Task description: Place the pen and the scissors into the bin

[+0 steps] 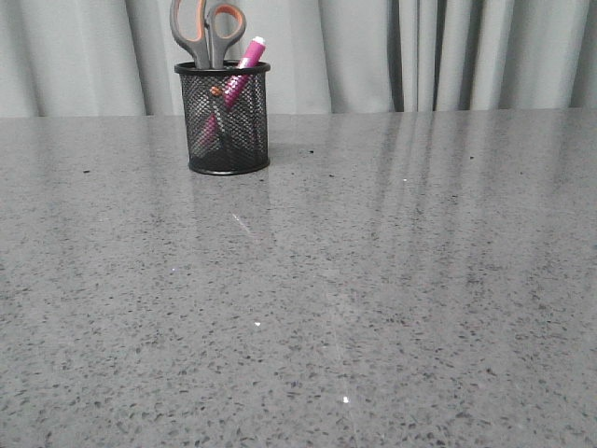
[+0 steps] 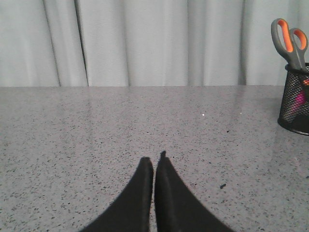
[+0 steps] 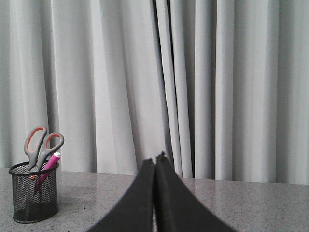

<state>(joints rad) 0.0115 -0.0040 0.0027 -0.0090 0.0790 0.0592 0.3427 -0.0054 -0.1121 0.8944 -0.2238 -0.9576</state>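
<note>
The black mesh bin [image 1: 223, 119] stands upright near the far edge of the grey table. The scissors [image 1: 207, 30] stand in it with the grey-and-orange handles up. The pink pen [image 1: 244, 62] leans in it beside them, white tip up. The bin [image 2: 295, 99] and scissors [image 2: 289, 42] show at the edge of the left wrist view; the bin [image 3: 34, 192], scissors [image 3: 42, 146] and pen [image 3: 50, 163] show in the right wrist view. My left gripper [image 2: 154, 160] is shut and empty over the table. My right gripper [image 3: 155, 159] is shut and empty, far from the bin. Neither arm shows in the front view.
A grey-white curtain [image 1: 420, 51] hangs behind the table's far edge. The speckled grey tabletop [image 1: 373, 280] stretches in front of and to the right of the bin.
</note>
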